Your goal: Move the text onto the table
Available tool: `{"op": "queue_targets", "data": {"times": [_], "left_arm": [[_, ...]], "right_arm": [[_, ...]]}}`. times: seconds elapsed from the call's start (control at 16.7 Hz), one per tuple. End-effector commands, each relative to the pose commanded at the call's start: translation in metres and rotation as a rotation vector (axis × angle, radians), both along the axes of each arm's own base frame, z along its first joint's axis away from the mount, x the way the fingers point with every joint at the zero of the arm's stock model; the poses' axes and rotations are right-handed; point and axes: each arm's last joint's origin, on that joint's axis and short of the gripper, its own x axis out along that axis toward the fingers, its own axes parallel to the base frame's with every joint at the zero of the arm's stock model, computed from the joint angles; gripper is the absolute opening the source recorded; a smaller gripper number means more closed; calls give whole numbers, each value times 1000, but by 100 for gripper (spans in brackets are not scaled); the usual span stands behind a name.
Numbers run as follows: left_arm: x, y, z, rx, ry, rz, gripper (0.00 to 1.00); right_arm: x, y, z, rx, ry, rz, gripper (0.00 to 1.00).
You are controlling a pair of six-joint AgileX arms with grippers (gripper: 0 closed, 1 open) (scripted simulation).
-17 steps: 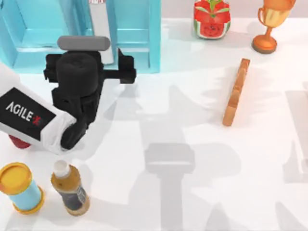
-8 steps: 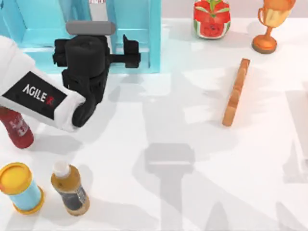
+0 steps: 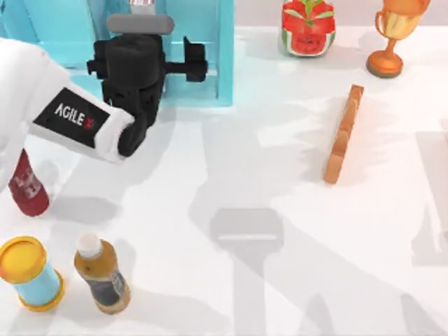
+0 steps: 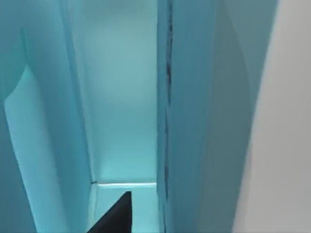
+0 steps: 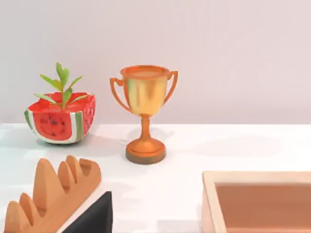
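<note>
The text stands upright inside the light-blue shelf unit (image 3: 203, 42) at the back left. Just a white sliver of it (image 3: 142, 3) shows past my left gripper (image 3: 140, 31), which has reached into the shelf's open front and covers the rest. In the left wrist view, blue upright faces (image 4: 187, 97) stand very close. I cannot tell there which face is the book's cover and which is a shelf wall. The white table (image 3: 231, 168) spreads out in front of the shelf. My right arm is parked off to the right; its wrist view looks across the table's back right.
A red bottle (image 3: 26, 187), a yellow-lidded blue can (image 3: 29, 271) and a brown bottle (image 3: 101, 274) stand at the front left. A wooden slab (image 3: 343, 133) lies right of centre. A watermelon planter (image 3: 308, 28) and a trophy (image 3: 392, 35) are behind it. A wooden box (image 5: 257, 199) is near the right gripper.
My left arm has moved toward the back and slightly right, into the shelf's front, covering most of the white book edge. The red bottle is now uncovered.
</note>
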Motion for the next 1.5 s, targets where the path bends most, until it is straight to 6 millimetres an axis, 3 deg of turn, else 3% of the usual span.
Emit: {"op": "queue_targets", "data": {"times": [0.3,1.08,1.5], "left_arm": [[0,0,0,0,1,0,100],[0,0,0,0,1,0,2],[0,0,0,0,1,0,0]], "right_arm": [[0,0,0,0,0,0,100],[0,0,0,0,0,0,100],[0,0,0,0,0,0,100]]}}
